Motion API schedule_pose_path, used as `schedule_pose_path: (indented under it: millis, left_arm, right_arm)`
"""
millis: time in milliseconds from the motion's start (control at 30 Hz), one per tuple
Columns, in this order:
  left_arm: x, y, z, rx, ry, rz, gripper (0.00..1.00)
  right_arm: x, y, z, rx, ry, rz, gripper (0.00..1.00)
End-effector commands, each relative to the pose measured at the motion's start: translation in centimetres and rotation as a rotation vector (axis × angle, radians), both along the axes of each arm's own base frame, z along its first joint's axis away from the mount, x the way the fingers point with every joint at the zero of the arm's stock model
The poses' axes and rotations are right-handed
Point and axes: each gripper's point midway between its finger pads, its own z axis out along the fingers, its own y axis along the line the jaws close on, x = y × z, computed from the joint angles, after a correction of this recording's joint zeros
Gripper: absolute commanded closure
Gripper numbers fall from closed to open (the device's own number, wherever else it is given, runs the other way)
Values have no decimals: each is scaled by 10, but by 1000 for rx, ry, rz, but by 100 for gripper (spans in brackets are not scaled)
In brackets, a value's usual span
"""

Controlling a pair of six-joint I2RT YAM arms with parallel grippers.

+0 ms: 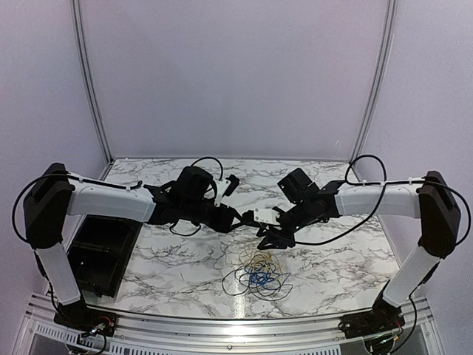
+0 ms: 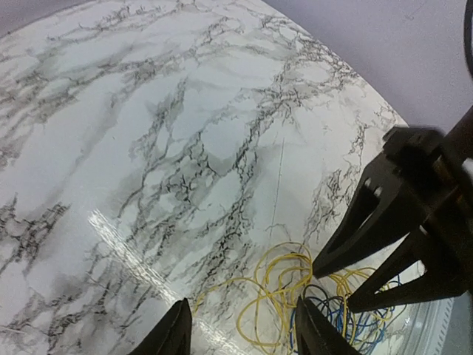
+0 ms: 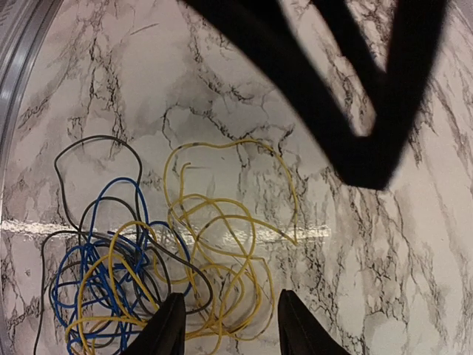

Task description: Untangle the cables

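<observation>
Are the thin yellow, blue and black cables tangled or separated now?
Tangled: the thin yellow cable, blue cable and black cable loop across one another in one pile.

Marble table (image 1: 355,266) — black bin (image 1: 89,277) (left).

Cables (image 1: 257,276) in one tangled heap on bench (image 1: 347,259), towards near edge, just right of centre. Left gripper (image 1: 246,218) and right gripper (image 1: 269,238) both above bench just behind heap, near each other, left's to the left. Bin (image 1: 100,255) at bench's left edge, beside left arm.
</observation>
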Motion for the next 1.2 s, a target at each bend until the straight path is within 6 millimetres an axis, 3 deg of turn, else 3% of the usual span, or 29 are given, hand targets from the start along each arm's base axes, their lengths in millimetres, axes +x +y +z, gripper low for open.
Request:
schedule_pose_path:
  millis: [0,133,267,500,600,700,800,967,1167]
  left_arm:
    - [-21,-18,-22,-10,147,-45,51]
    - [-23,-23,-37,5,190,-36,53]
    - [-30,-31,-50,8,250,-75,55]
    - [-38,-43,-51,-16,305,-129,76]
    - [-38,-45,-35,-54,263,-147,89]
    - [-42,-45,-2,-140,197,-180,100]
    - [-54,-44,33,-208,125,-240,100]
    - [-75,-39,80,-321,-8,-322,100]
    - [-84,-36,103,-388,-42,-366,100]
  right_arm:
    - [20,-24,29,89,-7,-67,56]
    - [37,-41,41,136,-31,-136,56]
    - [43,-46,43,140,-51,-155,55]
    - [41,-45,48,155,-51,-157,55]
    - [42,-46,51,161,-58,-164,55]
    - [41,-46,52,166,-60,-163,55]
    - [40,-39,73,224,-50,-156,55]
    - [11,-25,128,347,-27,-17,42]
    - [-5,-13,133,314,-70,51,31]
